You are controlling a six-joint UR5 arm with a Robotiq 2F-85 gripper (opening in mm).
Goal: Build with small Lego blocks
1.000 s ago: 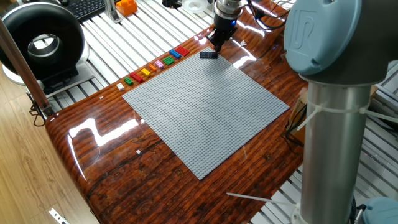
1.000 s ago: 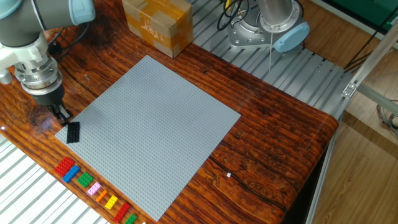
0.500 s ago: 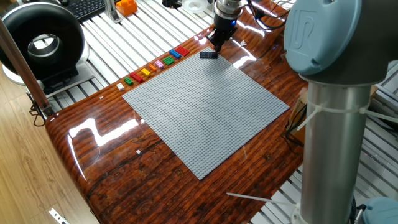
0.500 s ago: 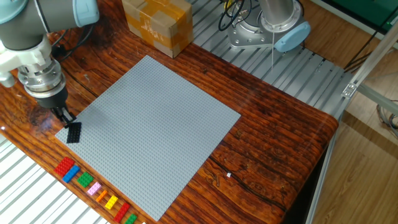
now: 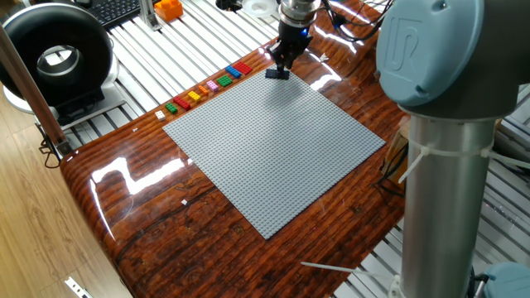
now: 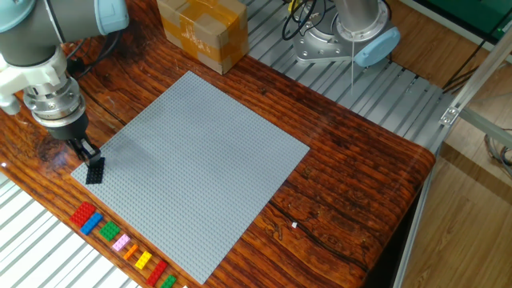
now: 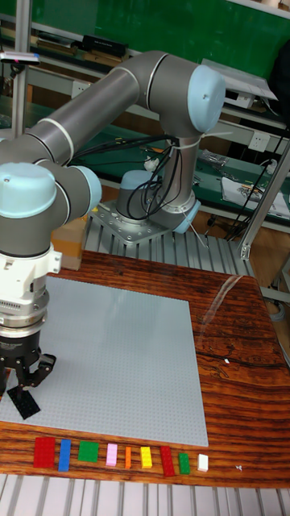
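My gripper [image 6: 83, 151] hangs over the near-left corner of the grey baseplate [image 6: 200, 160], its fingers closed on the top of a dark blue block [image 6: 94, 170]. The block's bottom rests at the plate's corner. The one fixed view has the gripper [image 5: 281, 64] and block [image 5: 277, 74] at the plate's [image 5: 273, 149] far corner. In the tall view the gripper [image 7: 24, 385] stands over the block [image 7: 24, 403]. A row of small Lego blocks [image 6: 120, 240], red, blue, green, pink, orange and yellow, lies on the wood beside the plate; the same row [image 7: 121, 455] runs along the plate's front edge in the tall view.
A cardboard box [image 6: 202, 32] stands behind the plate. A second arm's base [image 6: 352, 32] sits on the slatted metal at the back. A thick arm column [image 5: 447, 165] fills the right of the one fixed view. A black ring-shaped device [image 5: 54, 58] and an orange object [image 5: 169, 9] lie off the table.
The gripper has shifted slightly toward the block; the black block has stayed at the plate's corner.
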